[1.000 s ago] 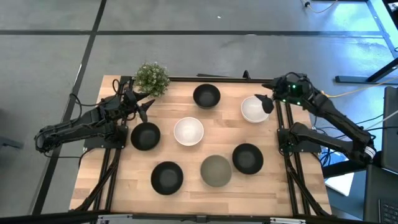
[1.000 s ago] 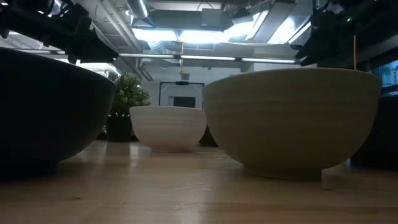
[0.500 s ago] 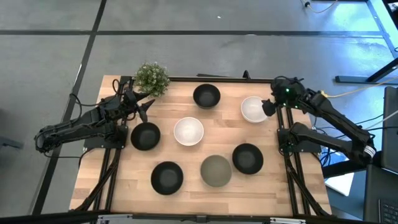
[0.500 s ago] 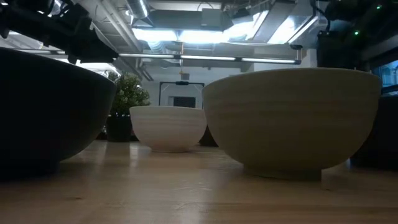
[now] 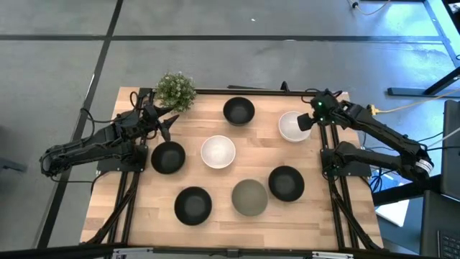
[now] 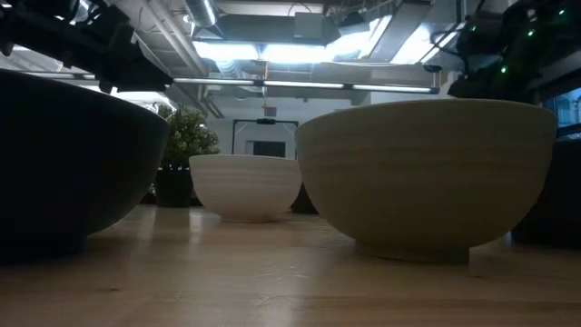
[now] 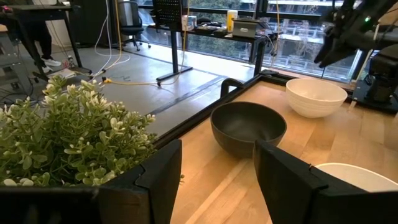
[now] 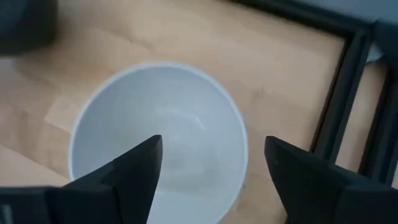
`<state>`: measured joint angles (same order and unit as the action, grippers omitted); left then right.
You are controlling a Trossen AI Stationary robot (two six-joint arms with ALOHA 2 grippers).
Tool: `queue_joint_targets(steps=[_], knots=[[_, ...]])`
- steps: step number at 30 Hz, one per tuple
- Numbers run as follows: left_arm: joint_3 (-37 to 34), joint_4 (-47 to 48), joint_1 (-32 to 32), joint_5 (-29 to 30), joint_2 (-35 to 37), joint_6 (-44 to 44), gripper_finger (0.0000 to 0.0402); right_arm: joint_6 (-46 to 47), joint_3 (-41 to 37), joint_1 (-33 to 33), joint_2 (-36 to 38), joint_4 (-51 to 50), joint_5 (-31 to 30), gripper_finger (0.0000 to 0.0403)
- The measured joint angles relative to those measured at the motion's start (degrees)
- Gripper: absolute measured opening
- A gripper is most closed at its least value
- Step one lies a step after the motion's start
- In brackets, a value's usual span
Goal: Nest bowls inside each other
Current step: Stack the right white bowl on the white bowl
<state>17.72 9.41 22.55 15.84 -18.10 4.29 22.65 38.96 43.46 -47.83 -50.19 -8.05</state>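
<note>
Seven bowls stand on their bases on the wooden table. In the high view four are black [image 5: 238,111], [image 5: 168,157], [image 5: 192,205], [image 5: 286,183], two are white [image 5: 218,152], [image 5: 292,126], and one is grey-olive [image 5: 250,197]. My right gripper [image 5: 306,122] is open and hovers over the far right white bowl [image 8: 158,134]. One finger [image 8: 134,165] is above its inside and the other [image 8: 298,165] is outside its rim. My left gripper [image 7: 217,165] is open and waits near the table's far left, by the plant.
A small green potted plant [image 5: 175,90] stands at the far left corner, right beside my left gripper. A black frame rail [image 8: 348,93] runs along the table's right edge close to the white bowl. Bare wood lies between the bowls and along the near edge [image 5: 230,230].
My right gripper has moved down and a little toward the table's near edge, staying by the far right white bowl's right rim, and its wrist has swung in above it. The bowls have stayed where they were.
</note>
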Motion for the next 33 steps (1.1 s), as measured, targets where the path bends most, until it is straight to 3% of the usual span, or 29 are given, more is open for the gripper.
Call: queue_joint_targets(steps=[15, 28, 33], knots=[[-0.01, 0.00, -0.01, -0.07, 0.00, 0.00, 0.0194, 1.53, -0.02, 0.00, -12.45, -1.59, -1.81, 0.0282], [0.01, 0.02, 0.00, -0.07, 0.00, 0.00, 0.0194, -0.39, -0.02, 0.02, -18.27, -0.14, -2.84, 0.0281], [0.01, 0.02, -0.02, -0.07, 0.01, 0.00, 0.0194, -0.51, -0.02, 0.02, -19.53, 0.24, -2.86, 0.0255]])
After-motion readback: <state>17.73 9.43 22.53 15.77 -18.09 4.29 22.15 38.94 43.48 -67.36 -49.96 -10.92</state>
